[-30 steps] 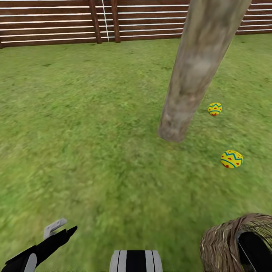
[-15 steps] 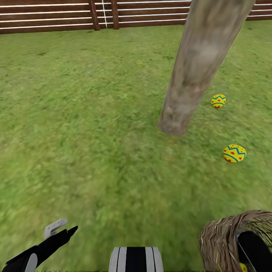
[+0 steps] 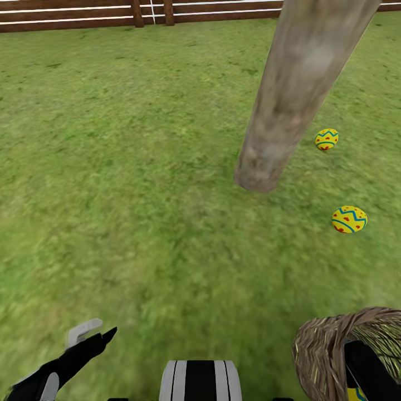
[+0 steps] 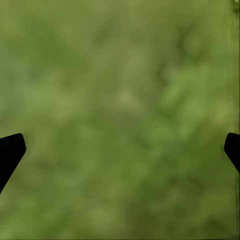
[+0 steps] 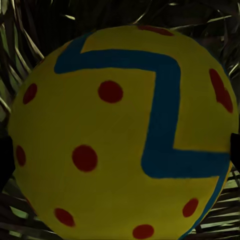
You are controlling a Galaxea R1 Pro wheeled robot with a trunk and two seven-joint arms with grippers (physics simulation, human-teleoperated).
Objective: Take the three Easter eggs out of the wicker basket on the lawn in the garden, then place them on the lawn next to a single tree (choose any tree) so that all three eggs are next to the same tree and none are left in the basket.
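Note:
Two Easter eggs lie on the lawn right of the tree: one beside the trunk, one nearer me. The wicker basket sits at the lower right of the head view, with my right arm reaching down into it. In the right wrist view a third egg looms very close on the wicker. My right gripper is open, with a fingertip showing at each side of that egg. My left gripper hangs open over bare grass, also seen low at the left.
A brown slatted wooden fence closes off the far side of the garden. Open grass stretches left of the trunk and between me and it. My own trunk shows at the bottom centre.
The head camera has tilted down, so the fence, tree and eggs slid up the picture. More of the basket shows, with a sliver of yellow egg inside. The left arm holds still.

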